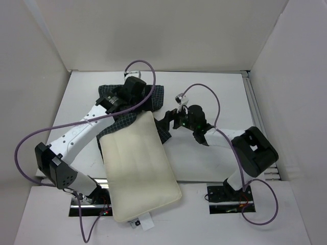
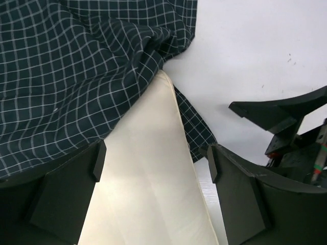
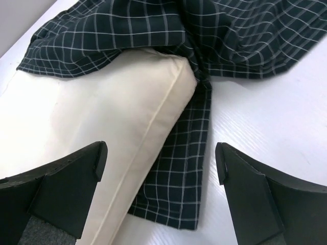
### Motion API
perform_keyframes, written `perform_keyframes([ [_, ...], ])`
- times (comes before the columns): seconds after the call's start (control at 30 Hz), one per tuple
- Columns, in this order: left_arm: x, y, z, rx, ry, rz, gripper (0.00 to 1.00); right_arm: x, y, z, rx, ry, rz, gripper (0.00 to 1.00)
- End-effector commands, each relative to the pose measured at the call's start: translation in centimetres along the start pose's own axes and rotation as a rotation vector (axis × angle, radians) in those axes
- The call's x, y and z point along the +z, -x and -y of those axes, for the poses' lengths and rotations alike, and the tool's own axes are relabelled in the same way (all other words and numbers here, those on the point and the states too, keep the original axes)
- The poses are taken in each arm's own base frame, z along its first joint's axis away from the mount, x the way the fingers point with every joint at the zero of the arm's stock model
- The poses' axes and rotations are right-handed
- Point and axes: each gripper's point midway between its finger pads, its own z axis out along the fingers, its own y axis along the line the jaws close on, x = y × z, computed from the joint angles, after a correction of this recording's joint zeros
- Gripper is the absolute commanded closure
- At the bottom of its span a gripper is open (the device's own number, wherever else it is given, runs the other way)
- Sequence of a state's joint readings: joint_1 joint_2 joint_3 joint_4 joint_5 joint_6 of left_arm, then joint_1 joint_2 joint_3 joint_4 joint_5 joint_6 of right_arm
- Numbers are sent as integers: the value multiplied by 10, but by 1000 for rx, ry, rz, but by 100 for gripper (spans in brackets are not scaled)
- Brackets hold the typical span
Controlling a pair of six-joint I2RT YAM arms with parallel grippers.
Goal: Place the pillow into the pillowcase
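The cream pillow (image 1: 139, 166) lies on the table, its near end over the front edge, its far end tucked a little into the dark checked pillowcase (image 1: 153, 99). My left gripper (image 1: 134, 98) is open above the pillowcase mouth; in its wrist view (image 2: 156, 163) the pillow (image 2: 148, 189) lies between the open jaws, the pillowcase (image 2: 76, 76) bunched above. My right gripper (image 1: 168, 121) is open at the pillow's right far corner; its wrist view (image 3: 159, 163) shows the pillow corner (image 3: 117, 117) and a flat strip of pillowcase (image 3: 189, 168) between the jaws.
White walls box in the white table (image 1: 214, 97) on three sides. A rail (image 1: 254, 102) runs along the right edge. Purple cables (image 1: 30, 143) loop off both arms. The pillow's small white tag (image 1: 144, 223) hangs at the near edge.
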State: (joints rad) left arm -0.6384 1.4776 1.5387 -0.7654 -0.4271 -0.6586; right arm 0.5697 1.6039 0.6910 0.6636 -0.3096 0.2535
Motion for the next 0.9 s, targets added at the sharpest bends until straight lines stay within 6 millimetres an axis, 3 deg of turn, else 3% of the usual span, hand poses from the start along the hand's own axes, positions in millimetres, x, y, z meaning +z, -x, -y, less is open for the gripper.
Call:
perform_keyframes([
  [0.0, 11, -17, 19, 4, -68, -61, 0, -15, 13, 15, 51, -70, -1, 0],
  [0.03, 14, -27, 23, 20, -77, -89, 0, -20, 23, 27, 67, -97, 24, 0],
  [0.13, 25, -70, 44, 60, -68, -188, 0, -32, 20, 53, 129, -173, 14, 2],
  [0.17, 26, -84, 46, 81, -47, -234, 0, -38, 28, 63, 133, -197, 37, 4],
  [0.2, 38, -107, 49, 116, 15, -288, 0, -40, 26, 68, 152, -210, 29, 4],
  [0.23, 40, -107, 53, 106, 47, -293, 0, -43, 25, 70, 155, -219, 31, 4],
  [0.3, 55, -130, 35, 100, 220, -358, 0, -46, 24, 72, 159, -234, 24, 4],
  [0.33, 57, -129, 37, 65, 249, -358, 0, -48, 24, 71, 159, -234, 25, 4],
  [0.4, 61, -136, 22, 66, 351, -362, 0, -48, 24, 71, 159, -234, 25, 4],
  [0.53, 73, -152, 20, 61, 372, -389, 0, -52, 16, 78, 161, -265, 4, 4],
  [0.67, 87, -165, -5, 32, 477, -429, 3, -50, 14, 76, 132, -239, -2, 4],
  [0.7, 90, -171, -8, 41, 489, -438, 10, -48, 14, 72, 114, -206, -7, 4],
  [0.8, 98, -167, -13, 33, 482, -431, 77, -33, -2, 48, 28, -48, -61, 4],
  [0.83, 98, -167, -13, 33, 482, -431, 92, -27, -6, 41, 5, -9, -79, 4],
  [0.87, 99, -166, -11, 38, 473, -427, 100, -21, -22, 36, -2, 26, -132, 4],
])
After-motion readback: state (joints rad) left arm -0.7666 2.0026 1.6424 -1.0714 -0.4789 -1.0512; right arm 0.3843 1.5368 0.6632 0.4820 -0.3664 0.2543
